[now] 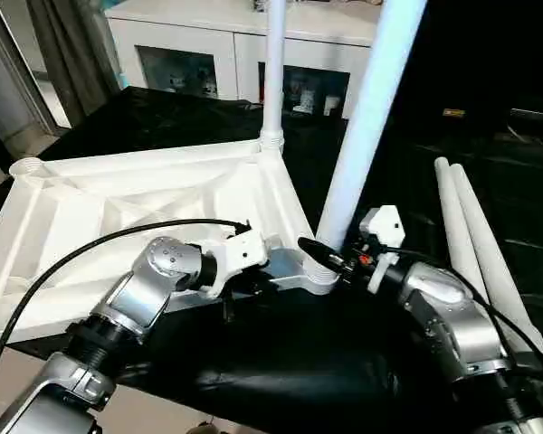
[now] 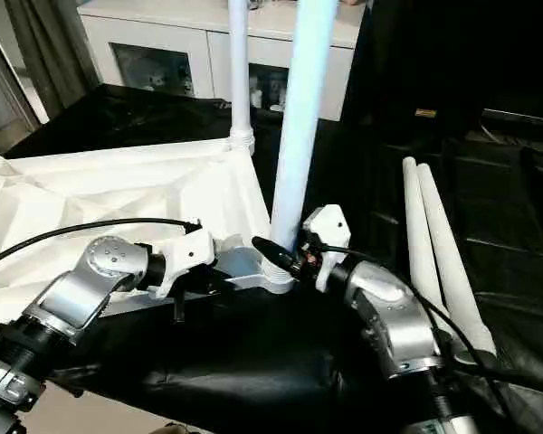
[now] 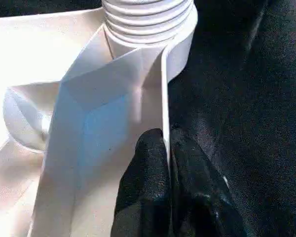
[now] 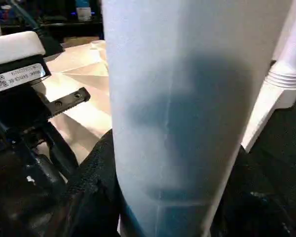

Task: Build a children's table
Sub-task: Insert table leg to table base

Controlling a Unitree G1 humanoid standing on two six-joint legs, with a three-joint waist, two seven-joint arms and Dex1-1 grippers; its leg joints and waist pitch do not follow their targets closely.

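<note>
The children's table top [image 1: 136, 203] lies upside down on a black cloth, ribbed underside up. One white leg [image 1: 273, 72] stands upright in the far corner socket. A second leg [image 1: 371, 117] leans in the near corner socket [image 1: 319, 274], its plain end at the socket's mouth [image 3: 148, 19]. My right gripper [image 1: 330, 256] is shut around this leg just above the socket, with a black finger [image 4: 91, 190] on each side of the tube [image 4: 182, 113]. Beside that socket my left gripper [image 3: 166, 150] is shut on the top's thin rim wall [image 3: 164, 89].
Two loose white legs [image 1: 475, 244] lie side by side on the black cloth to the right. A white cabinet [image 1: 226, 45] with glass fronts stands behind the table. Another empty socket [image 1: 27, 167] shows at the far left corner. A black cable [image 1: 90, 249] arcs over my left forearm.
</note>
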